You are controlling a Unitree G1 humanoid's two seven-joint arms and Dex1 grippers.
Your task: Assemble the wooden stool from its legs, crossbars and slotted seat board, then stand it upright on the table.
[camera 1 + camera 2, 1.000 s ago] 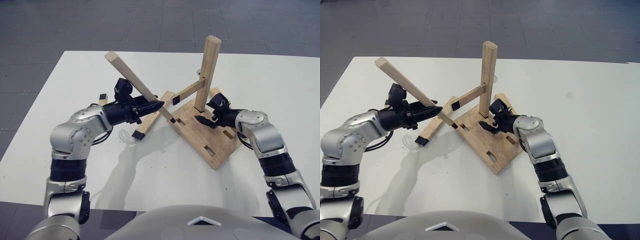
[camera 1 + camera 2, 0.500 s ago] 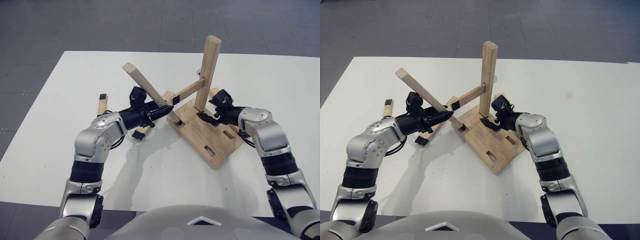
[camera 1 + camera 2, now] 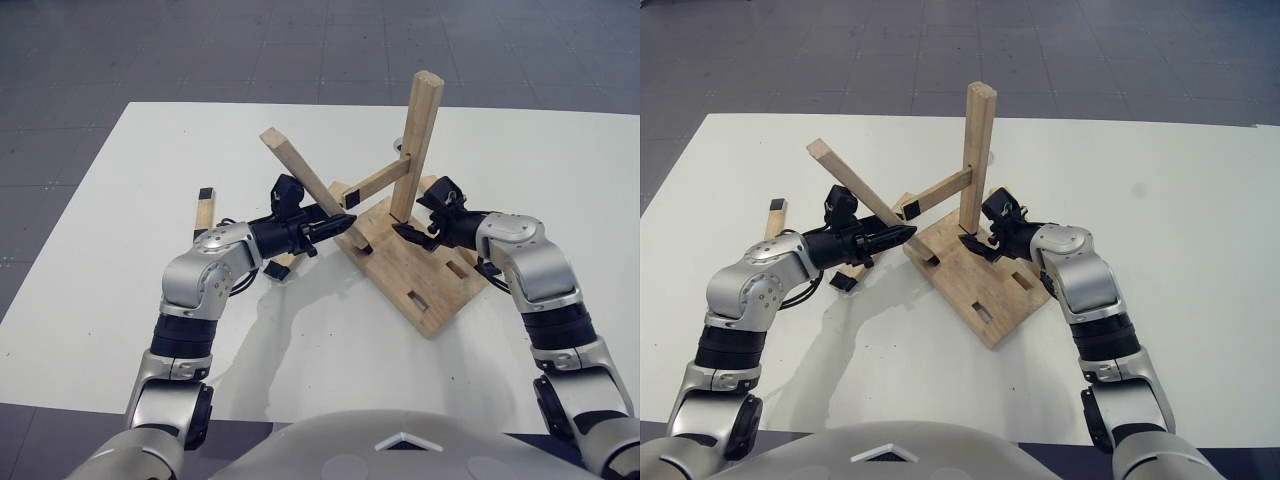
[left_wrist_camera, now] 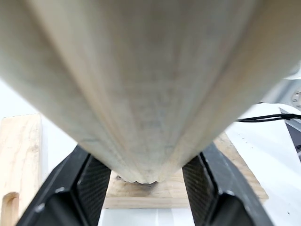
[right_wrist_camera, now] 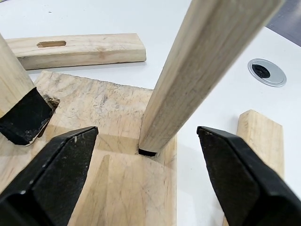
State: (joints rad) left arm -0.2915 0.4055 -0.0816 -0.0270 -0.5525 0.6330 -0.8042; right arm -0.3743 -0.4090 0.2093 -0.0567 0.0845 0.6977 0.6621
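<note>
We judge the stool to be less than half built. The seat board lies flat on the white table with its slots facing up. One upright leg stands in a slot near the far edge of the board. A crossbar sticks out of this leg toward the left, and its black end is near the tilted leg but, as far as we see, not joined to it.

The left gripper is closed around the tilted leg, low on its length. The leg leans away to the left, and its black foot touches the board at the left corner. Whether the foot already sits in a slot we cannot tell. The right gripper is spread wide on both sides of the base of the upright leg, near it but not touching, and holds nothing.

Lying on the table are a short stick with a black end, a loose leg under the left arm, and a slotted piece beside the board. In our view these steps are left: seat the tilted leg and join it to the crossbar, add the other legs and bars, then turn the stool onto its feet.

All parts are pale raw wood of square section. The board has rough grain and several small slots not yet filled.
</note>
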